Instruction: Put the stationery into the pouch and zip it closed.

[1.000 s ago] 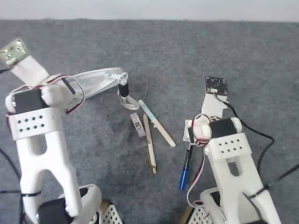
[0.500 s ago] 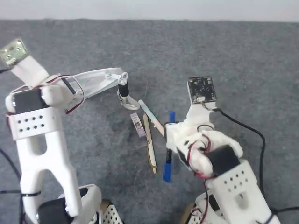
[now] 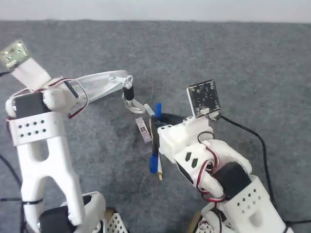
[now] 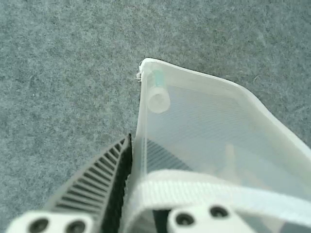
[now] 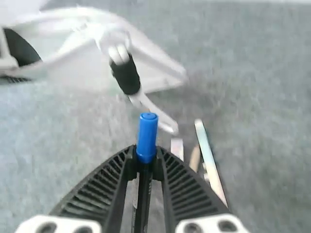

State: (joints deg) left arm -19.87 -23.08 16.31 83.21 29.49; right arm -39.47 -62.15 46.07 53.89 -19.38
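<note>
The right arm has been swung in from the right side of the worktop [image 3: 252, 63] toward the middle, and the blue pen [image 5: 146, 131] has been carried with it, so that the pen is now held above the loose stationery and pointed at the pouch [image 3: 99, 85]. The pen is clamped between the jaws of the right gripper [image 5: 145, 160], with its blue end projecting ahead of them. The pouch is held up off the worktop by the left gripper [image 4: 138, 165], whose jaws are closed over one edge of the mesh. A pale capped item [image 4: 156, 94] is seen lodged in the far corner of the pouch.

Several hazards are judged likely. The black zip pull [image 5: 125, 75] hangs directly in the pen's line, so the tip could be stopped or deflected by it rather than passed into the mouth (the opening itself cannot be made out). The pouch is soft and gripped at one edge only, and could be pushed aside or folded shut by a misaligned thrust. The pen could also be slid back through the jaws on contact. Below, the eraser [image 3: 143, 130] and the pencil [image 3: 160, 174] could be scattered if the arm is lowered.
</note>
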